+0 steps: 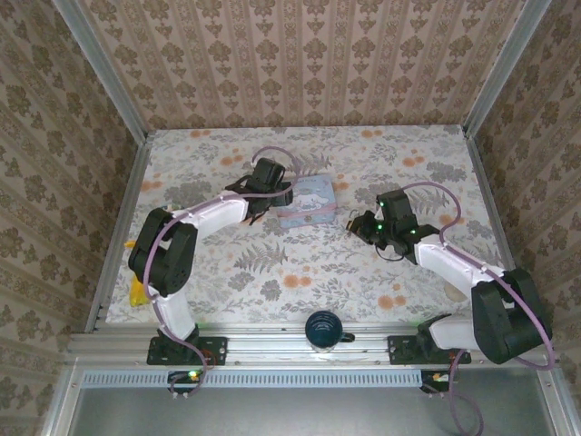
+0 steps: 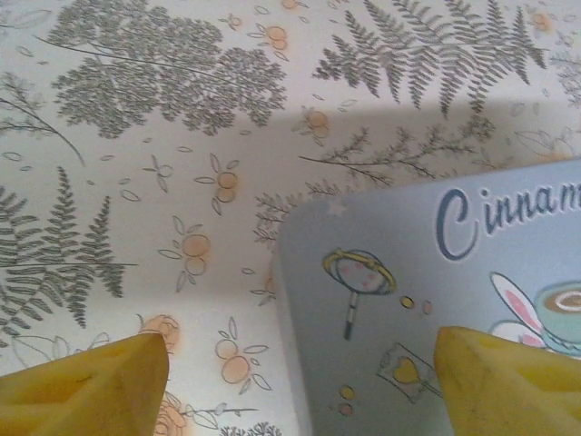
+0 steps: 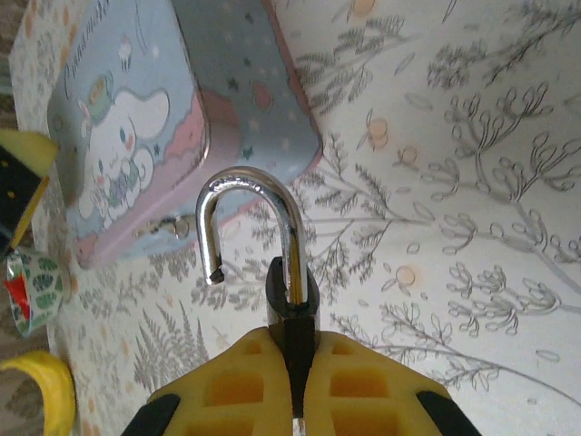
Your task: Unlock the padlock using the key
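Right wrist view first. Shows the right gripper (image 3: 292, 350) clamped tight on the dark body of the padlock (image 3: 292, 300), held just right of the tin (image 3: 127, 136). Shows the shackle (image 3: 245, 177) standing up, one leg seated in the body, the other lifted out with its tip hanging free. Reads, on that evidence, as unlocked: the main step looks done. Cannot tell where the key is; possibly in the keyhole behind the pads, possibly elsewhere. Turning to the left wrist view: shows the left gripper (image 2: 301, 341) with jaws wide apart, straddling a corner of the tin and holding nothing. Leaves, at a guess, little beyond setting the padlock down and backing both arms off.
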### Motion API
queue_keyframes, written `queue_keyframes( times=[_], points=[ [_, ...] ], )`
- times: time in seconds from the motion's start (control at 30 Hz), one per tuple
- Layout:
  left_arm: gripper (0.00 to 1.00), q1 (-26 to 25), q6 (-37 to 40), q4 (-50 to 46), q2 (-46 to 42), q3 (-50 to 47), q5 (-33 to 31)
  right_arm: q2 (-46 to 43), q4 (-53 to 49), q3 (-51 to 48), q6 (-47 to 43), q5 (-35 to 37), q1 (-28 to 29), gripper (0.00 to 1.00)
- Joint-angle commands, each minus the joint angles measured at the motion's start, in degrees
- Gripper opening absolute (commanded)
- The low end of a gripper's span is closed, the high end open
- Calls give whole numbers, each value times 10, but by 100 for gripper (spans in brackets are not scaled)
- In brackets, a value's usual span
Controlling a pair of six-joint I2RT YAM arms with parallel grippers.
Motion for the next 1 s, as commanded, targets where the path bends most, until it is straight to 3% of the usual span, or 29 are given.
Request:
queue_keyframes(
  times=[0.0, 0.2, 0.47, 0.7, 0.97],
  points=[
    [80, 1, -19, 19, -29, -9, 32, -14, -19, 1, -14, -76, -1, 0],
    [78, 10, -44, 70, -39, -44, 81, -24, -24, -11, -24, -127, -2, 0],
    [75, 18, -59, 87, 28, 11, 163, -8, -14, -30, -40, -153, 4, 0],
    [78, 19, -70, 91, 55, 37, 179, 34, -14, -25, -51, -164, 16, 0],
    [84, 34, -80, 113, 16, -6, 179, 88, -27, 2, -65, -157, 27, 0]
  ],
)
